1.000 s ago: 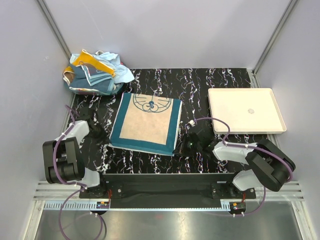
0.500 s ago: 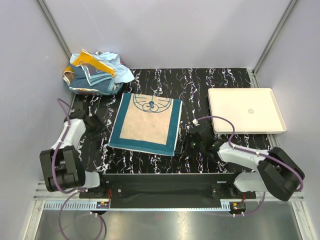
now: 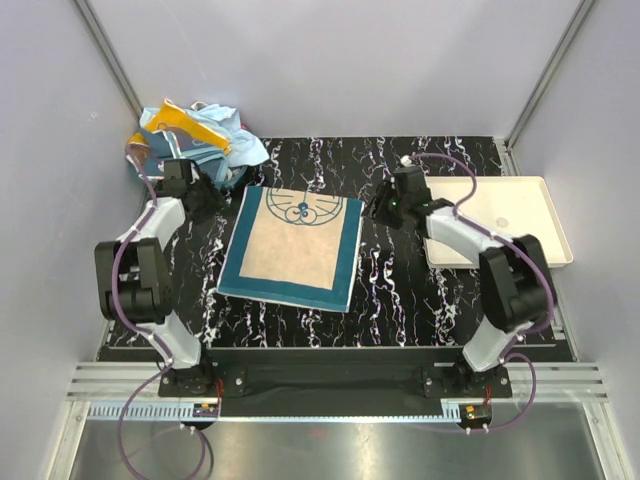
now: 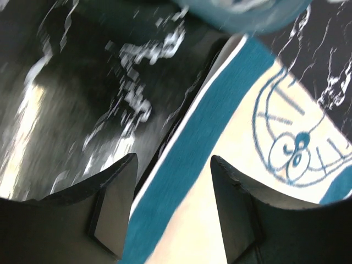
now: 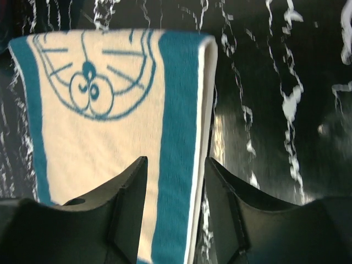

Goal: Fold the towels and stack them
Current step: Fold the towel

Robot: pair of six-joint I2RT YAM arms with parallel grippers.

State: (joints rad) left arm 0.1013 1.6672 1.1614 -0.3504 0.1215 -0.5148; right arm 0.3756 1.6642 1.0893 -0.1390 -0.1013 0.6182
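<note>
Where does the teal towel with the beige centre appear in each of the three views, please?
Top external: the teal towel lies flat in the middle of the table.
Left wrist: it fills the right side, slanting from lower centre to upper right.
Right wrist: it covers the upper left and centre.
Shared landmark: the round cartoon face print at the towel's far end, visible in all three.

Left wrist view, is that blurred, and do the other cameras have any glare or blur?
Left wrist: yes, the table smears with motion blur, with a pale glare streak at left; the teal towel is soft. Right wrist: towel softened by motion blur, light sheen on the table beside it. Top external: sharp, evenly lit.
</note>
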